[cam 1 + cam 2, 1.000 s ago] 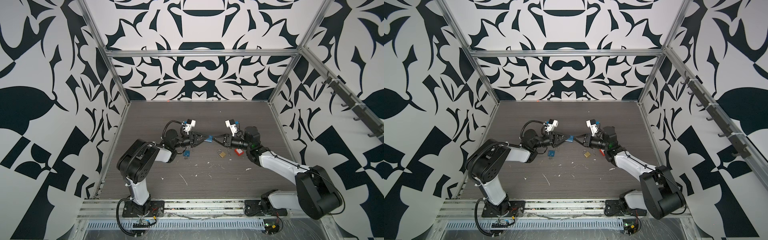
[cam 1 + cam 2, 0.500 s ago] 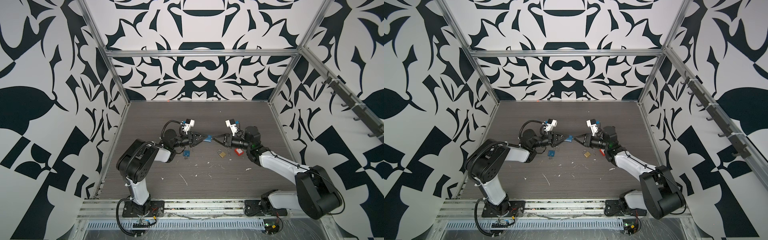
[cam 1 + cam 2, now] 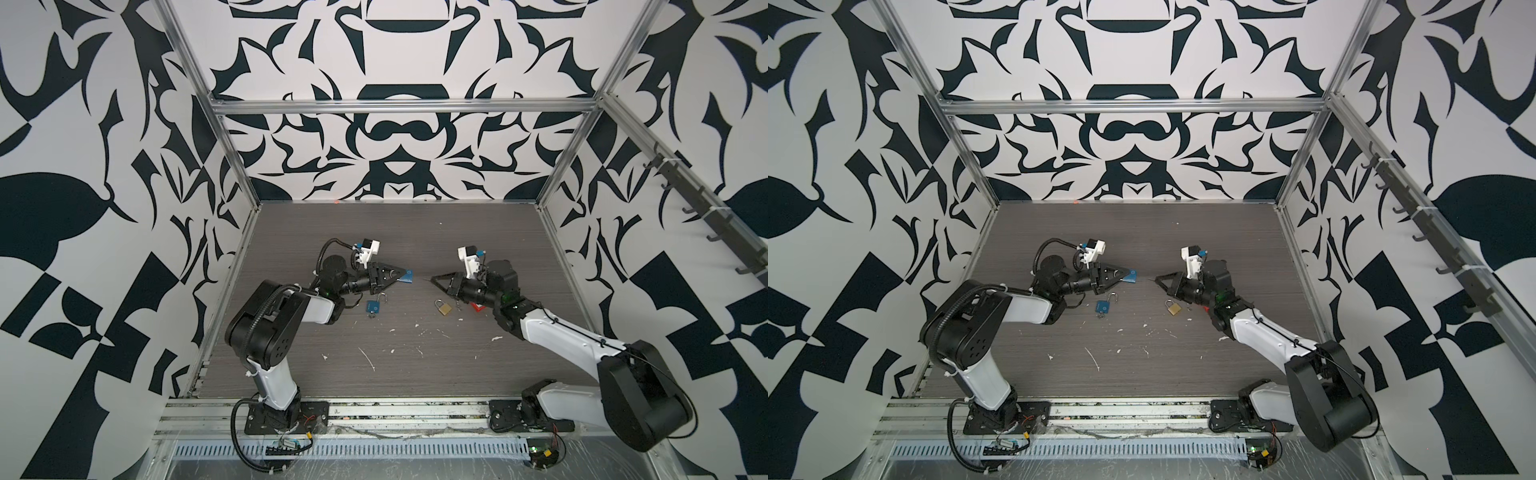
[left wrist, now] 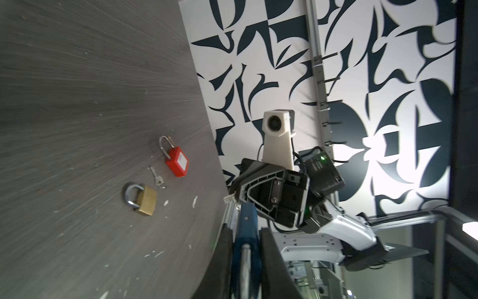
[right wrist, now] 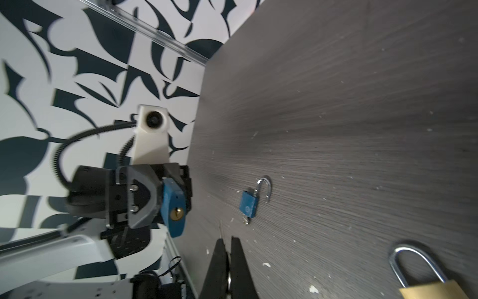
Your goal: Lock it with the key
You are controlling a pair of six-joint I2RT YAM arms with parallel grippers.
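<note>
1. The left end effector is clenched on a blue padlock, held above the worktop and pointed toward the middle of the cell.
2. In the right wrist view, the blue padlock turns its base to the camera, showing a brass keyhole. No writing can be read on it.
3. The right end effector is pinched tight on a thin key, whose blade sticks out past the fingertips.
4. In both top views the two end effectors face each other. The key's tip is near the held padlock but apart from it.
5. A second blue padlock lies flat on the worktop just below the left end effector, its shackle swung free. It bears a round emblem too small to read.
6. A brass padlock lies on the worktop below the right end effector, shackle pushed in. No brand is legible on it in the left wrist view.
7. A red padlock lies just beyond it, with a white label whose print is too small to read.
8. A loose key lies between the red and brass padlocks.
9. White flecks are scattered over the dark wood-grain worktop.
</note>
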